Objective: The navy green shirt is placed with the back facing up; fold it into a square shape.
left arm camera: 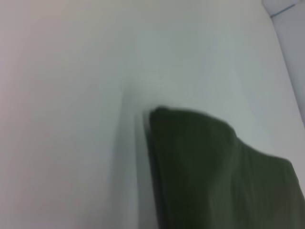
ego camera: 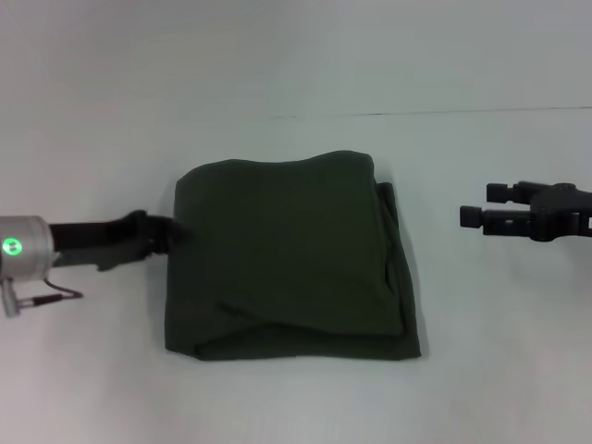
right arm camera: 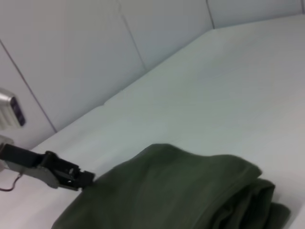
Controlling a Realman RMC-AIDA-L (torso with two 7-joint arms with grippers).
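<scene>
The navy green shirt point(ego camera: 287, 259) lies folded into a rough square at the middle of the white table point(ego camera: 92, 388), plain side up, with layered edges along its right and near sides. My left gripper point(ego camera: 171, 231) reaches in low from the left, its tip against the shirt's left edge. The right wrist view shows that gripper point(right arm camera: 85, 180) at the edge of the shirt point(right arm camera: 181, 191). In the left wrist view only a corner of the shirt point(left arm camera: 214, 176) appears. My right gripper point(ego camera: 472, 217) hovers open to the right of the shirt, apart from it and holding nothing.
A thin seam line point(ego camera: 425, 113) crosses the table behind the shirt. Pale wall panels point(right arm camera: 71, 57) stand beyond the table's far side. A cable point(ego camera: 51, 294) hangs under my left wrist.
</scene>
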